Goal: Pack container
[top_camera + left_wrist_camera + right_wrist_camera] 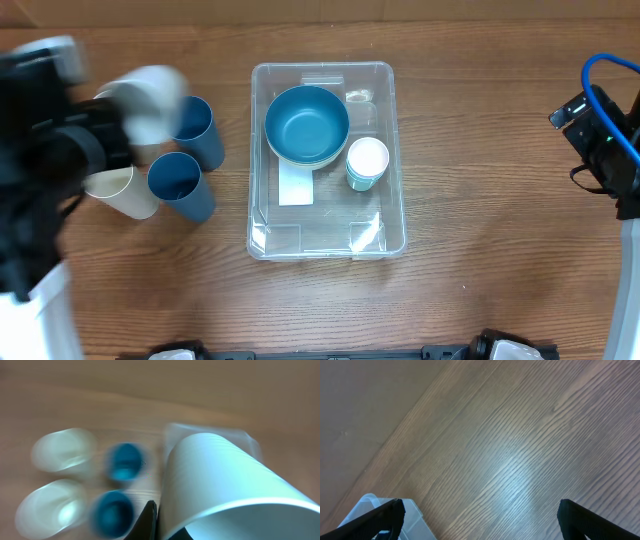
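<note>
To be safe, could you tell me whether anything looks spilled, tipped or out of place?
Nothing stands out: the bowl and a cup sit in the container; the blue cups outside stand upright.

A wooden table was seen filling nearly the whole overhead view, its brown grain run left to right. Along the table's far edge a paler tan strip was caught, too thin to be identified. On the tabletop, in the right wrist view, a soft sheen of light was picked up. Beyond the table's edge a plain, duller brown surface was shown.
</note>
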You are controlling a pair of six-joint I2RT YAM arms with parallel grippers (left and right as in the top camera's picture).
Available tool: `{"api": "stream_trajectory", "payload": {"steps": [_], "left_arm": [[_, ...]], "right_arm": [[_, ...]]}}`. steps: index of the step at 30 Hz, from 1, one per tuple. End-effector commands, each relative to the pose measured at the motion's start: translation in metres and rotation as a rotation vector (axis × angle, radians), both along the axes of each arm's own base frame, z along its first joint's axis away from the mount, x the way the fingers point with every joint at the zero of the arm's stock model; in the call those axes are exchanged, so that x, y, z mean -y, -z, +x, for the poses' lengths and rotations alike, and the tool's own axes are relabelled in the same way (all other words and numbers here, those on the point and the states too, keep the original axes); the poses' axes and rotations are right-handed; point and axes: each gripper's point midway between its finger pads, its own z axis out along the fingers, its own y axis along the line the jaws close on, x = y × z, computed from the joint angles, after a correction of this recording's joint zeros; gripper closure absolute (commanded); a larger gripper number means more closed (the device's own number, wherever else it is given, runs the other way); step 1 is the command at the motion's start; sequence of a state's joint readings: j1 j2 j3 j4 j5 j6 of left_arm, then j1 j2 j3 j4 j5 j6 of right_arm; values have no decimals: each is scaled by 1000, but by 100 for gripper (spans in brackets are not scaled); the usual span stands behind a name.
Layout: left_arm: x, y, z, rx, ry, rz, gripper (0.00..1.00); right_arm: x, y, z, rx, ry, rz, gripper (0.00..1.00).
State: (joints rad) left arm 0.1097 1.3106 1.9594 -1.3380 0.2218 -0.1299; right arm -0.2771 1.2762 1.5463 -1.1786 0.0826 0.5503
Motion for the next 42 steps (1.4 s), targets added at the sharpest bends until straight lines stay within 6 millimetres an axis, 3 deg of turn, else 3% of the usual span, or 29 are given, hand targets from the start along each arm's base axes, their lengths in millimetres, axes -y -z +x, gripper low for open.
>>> {"api": "stream_trajectory", "payload": {"steps": [1,2,5,7,10,15,16,17,18,20,22,23,24,25,27,30,34,36,38,40,42], "left_arm": [[112,40,21,-73,477,156,96],[146,61,28,-108,598,201,96],[218,114,38,-175,841,291,96],[251,150,47,-220,894,359,96],[276,194,54,-287,926,434,96],[277,241,72,-376,873,482,96],[277,244,73,-381,874,484,90],[277,243,74,-378,870,487,52],[275,239,75,-377,840,480,0],[274,219,75,-367,801,452,0],[268,160,69,-307,772,393,0],[255,132,66,-266,776,433,0],[229,109,68,-241,701,491,0],[197,90,75,-232,545,519,0],[108,61,89,-241,106,424,0],[-39,72,82,-395,-358,259,0],[-159,119,68,-538,-606,-12,0],[-188,145,69,-581,-598,-134,0],[-199,171,80,-612,-530,-210,4],[-202,198,91,-658,-492,-222,8],[-191,221,107,-686,-404,-236,12]], "right_arm": [[2,-5,-1,16,11,-6,0],[2,-5,-1,16,11,-6,0],[2,-5,-1,16,11,-6,0],[2,-5,-1,16,11,-6,0],[2,-5,-1,16,11,-6,0],[2,-5,-1,16,11,-6,0],[2,-5,-1,16,11,-6,0],[2,-5,-1,16,11,-6,0],[2,-5,-1,16,11,-6,0],[2,-5,-1,16,11,-6,0],[2,-5,-1,16,11,-6,0],[2,-5,-1,16,11,-6,0],[2,-5,-1,16,11,-6,0],[2,-5,-1,16,11,-6,0],[2,-5,-1,16,11,-6,0],[2,-5,-1,16,11,-6,0],[2,-5,-1,16,11,-6,0],[2,-5,-1,16,11,-6,0],[2,-5,-1,16,11,-6,0],[2,-5,-1,16,11,-6,0],[2,-5,-1,16,11,-6,0]]}}
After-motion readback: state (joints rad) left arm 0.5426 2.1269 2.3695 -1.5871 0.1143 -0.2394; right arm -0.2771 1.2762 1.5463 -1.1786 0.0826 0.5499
